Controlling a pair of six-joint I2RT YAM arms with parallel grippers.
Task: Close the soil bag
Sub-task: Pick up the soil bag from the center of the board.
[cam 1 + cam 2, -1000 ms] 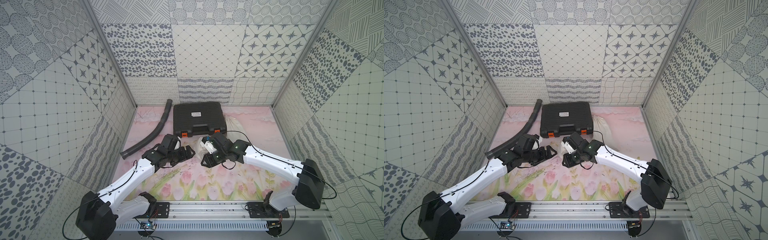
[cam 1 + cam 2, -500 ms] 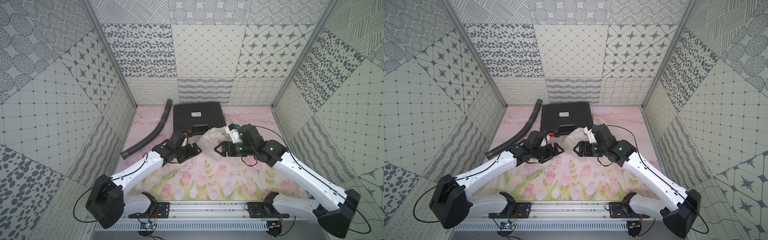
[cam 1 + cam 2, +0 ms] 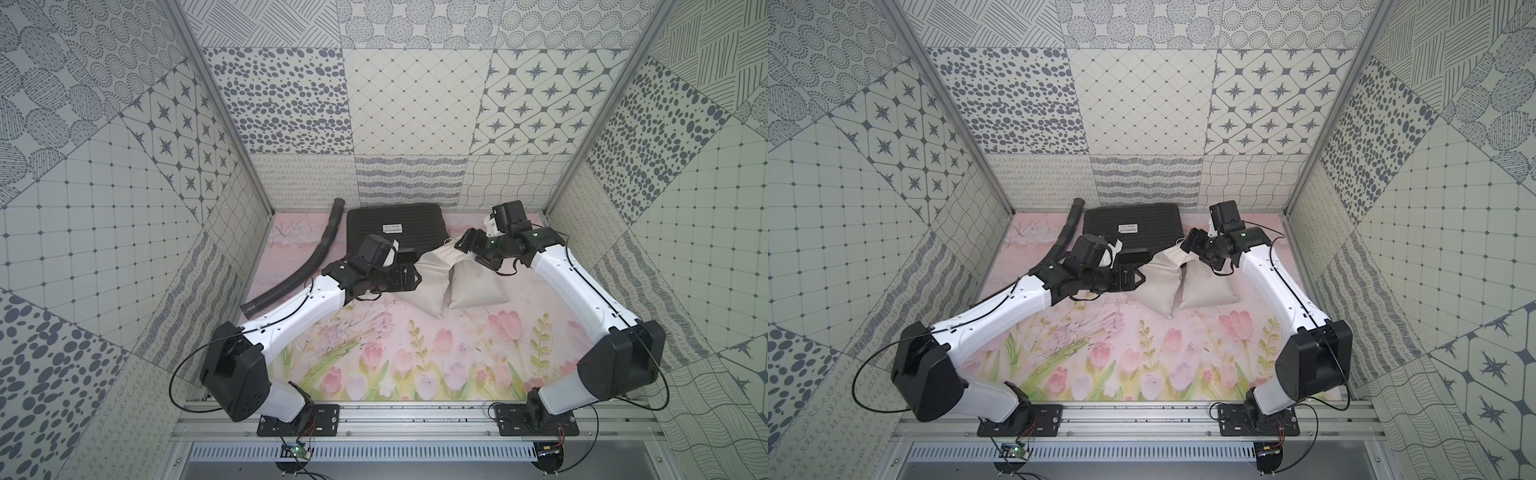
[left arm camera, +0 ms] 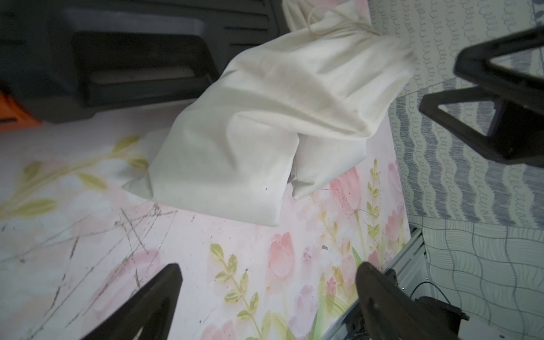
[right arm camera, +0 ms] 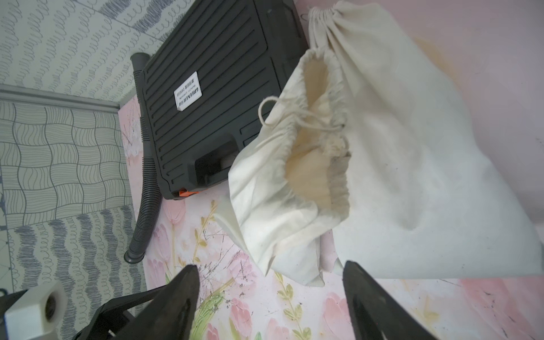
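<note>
Two tools, both spread wide, nothing in either. The right tool (image 5: pixel 270 265) hangs over the soil bag (image 5: pixel 265 188), whose mouth (image 5: pixel 312 164) gapes just ahead of its jaws. The left tool (image 4: pixel 269 266) faces the same bag from the opposite side, near it. — pete

My worry: the drawstring (image 5: pixel 294 113) is a thin loop lying across the far part of that mouth. It's easy to miss, so the jaws pinch cloth instead. And pull with nothing bracing the bag, I reckon it just slides over the counter (image 5: pixel 441 309). — jo

Plus a second bag (image 5: pixel 412 176), already cinched, touches it on one side, so a wrong-cord grab looks possible. Bag itself: cream cloth, slumped, rim gathered, yellowish inside, no soil visible from here. — pete
</note>
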